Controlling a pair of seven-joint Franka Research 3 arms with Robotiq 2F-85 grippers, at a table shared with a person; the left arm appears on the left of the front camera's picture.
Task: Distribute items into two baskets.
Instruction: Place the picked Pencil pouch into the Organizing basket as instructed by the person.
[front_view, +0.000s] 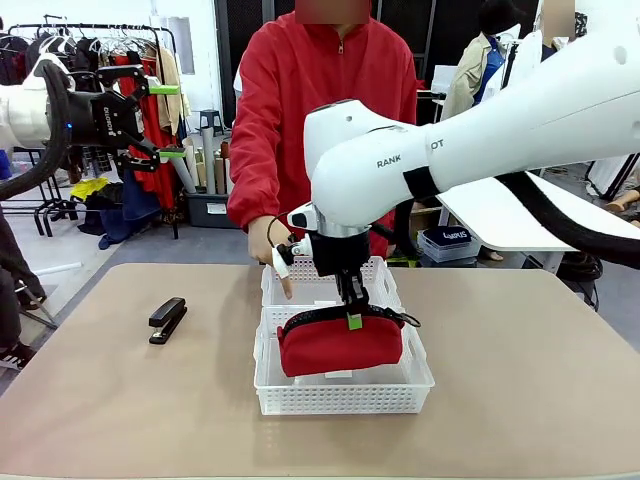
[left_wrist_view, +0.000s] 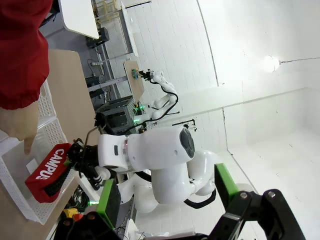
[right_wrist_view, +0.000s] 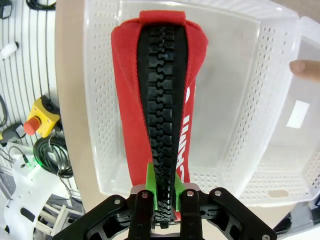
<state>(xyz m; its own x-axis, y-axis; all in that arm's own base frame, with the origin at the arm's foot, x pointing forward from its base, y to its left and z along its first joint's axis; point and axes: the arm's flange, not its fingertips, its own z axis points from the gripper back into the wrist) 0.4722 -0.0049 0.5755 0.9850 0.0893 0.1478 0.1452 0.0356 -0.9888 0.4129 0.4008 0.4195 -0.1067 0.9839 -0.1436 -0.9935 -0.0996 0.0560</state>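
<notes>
The red pouch (front_view: 340, 345) is held low in the larger basket (front_view: 340, 398), clamped at its zipper between the nearly closed jaws of the right gripper (front_view: 353, 318); whether it rests on the floor cannot be told. A release seems called for next. The stapler (front_view: 167, 319), lying on the table (front_view: 520, 380), is then left to be fetched, perhaps by the left gripper (front_view: 168, 122), raised with jaws apart and empty.
</notes>
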